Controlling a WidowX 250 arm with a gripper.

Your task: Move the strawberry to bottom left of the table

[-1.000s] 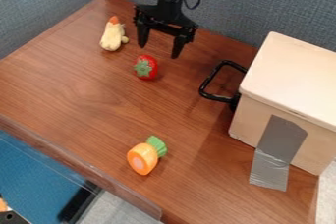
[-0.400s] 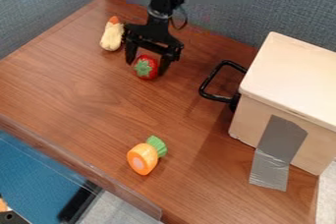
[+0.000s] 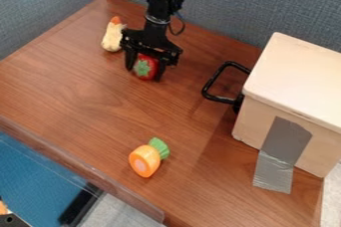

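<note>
The black gripper [image 3: 143, 73] hangs down at the upper middle of the brown table [image 3: 86, 96], its two fingers on either side of the strawberry [image 3: 144, 66]. The strawberry is red with a green leafy top turned toward the camera. Both fingers stand close against its sides, low near the table surface. Part of the berry's upper side is hidden behind the gripper.
A yellow toy with an orange tip [image 3: 112, 36] lies just left of the gripper. An orange carrot piece [image 3: 144, 161] lies near the front edge. At right stands a wooden box [image 3: 286, 86] with a black handle [image 3: 212, 84] sticking out leftward.
The gripper has come down and slightly left from above the strawberry, and its fingers have drawn in around it. The strawberry stands nearly where it was.
</note>
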